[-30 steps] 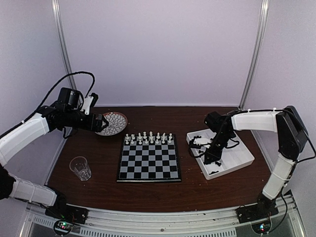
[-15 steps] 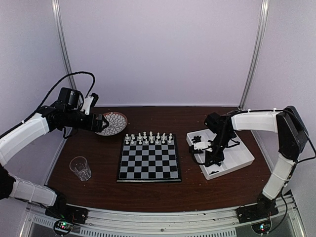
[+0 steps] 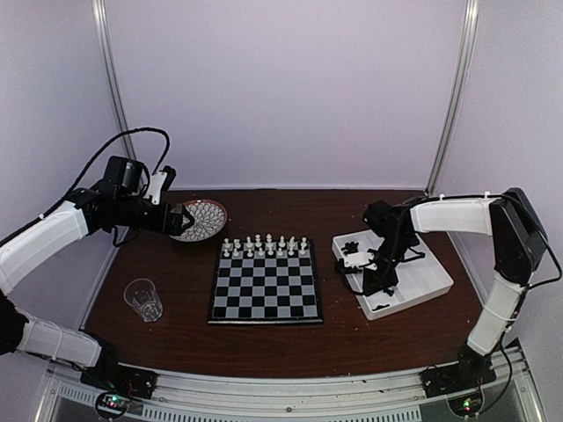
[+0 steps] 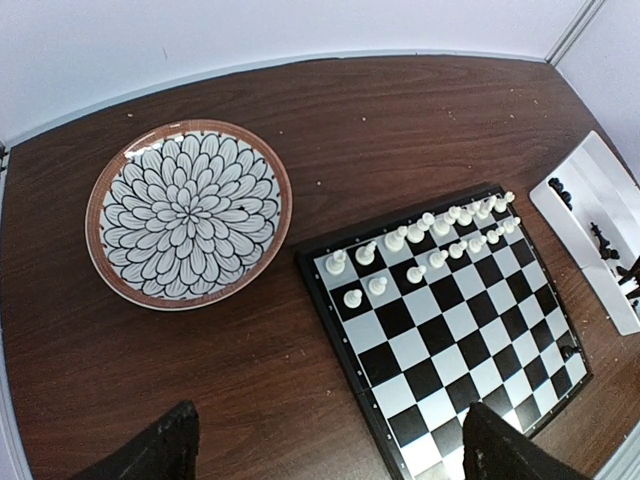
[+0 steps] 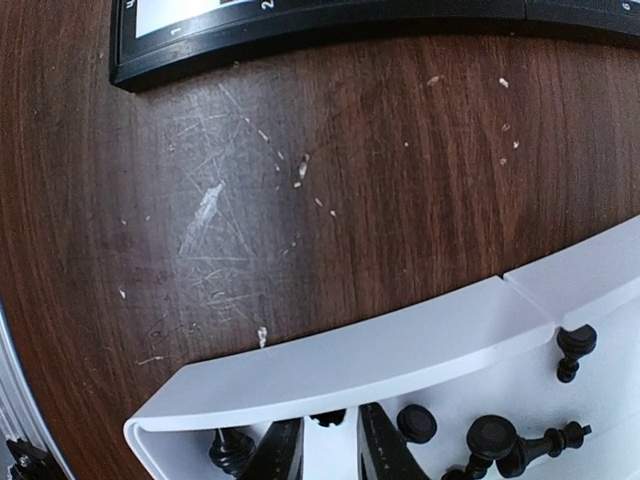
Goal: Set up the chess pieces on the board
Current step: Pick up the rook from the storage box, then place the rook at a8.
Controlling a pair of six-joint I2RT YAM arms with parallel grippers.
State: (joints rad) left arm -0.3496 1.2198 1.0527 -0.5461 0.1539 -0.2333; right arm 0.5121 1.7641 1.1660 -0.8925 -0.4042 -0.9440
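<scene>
The board (image 3: 264,294) lies mid-table; it also shows in the left wrist view (image 4: 470,340). White chess pieces (image 3: 264,245) fill its two far rows and show in the left wrist view (image 4: 430,240). Black chess pieces (image 5: 490,437) lie in the white tray (image 3: 422,281). My right gripper (image 3: 374,283) reaches down into the tray's near-left corner. In the right wrist view the right gripper (image 5: 330,430) has its jaws drawn close around a small black piece (image 5: 328,416), which is partly hidden by the tray wall (image 5: 380,350). My left gripper (image 4: 325,455) is wide open and empty, high above the left side of the table.
A round patterned plate (image 3: 204,217) sits at the back left, under the left arm's wrist. A clear glass (image 3: 143,299) stands left of the board. The tray wall stands between the right gripper and the board's rim (image 5: 330,40). Bare wood lies in front of the board.
The right gripper has shifted a little inside the tray, and its wrist has turned. The left arm has not moved.
</scene>
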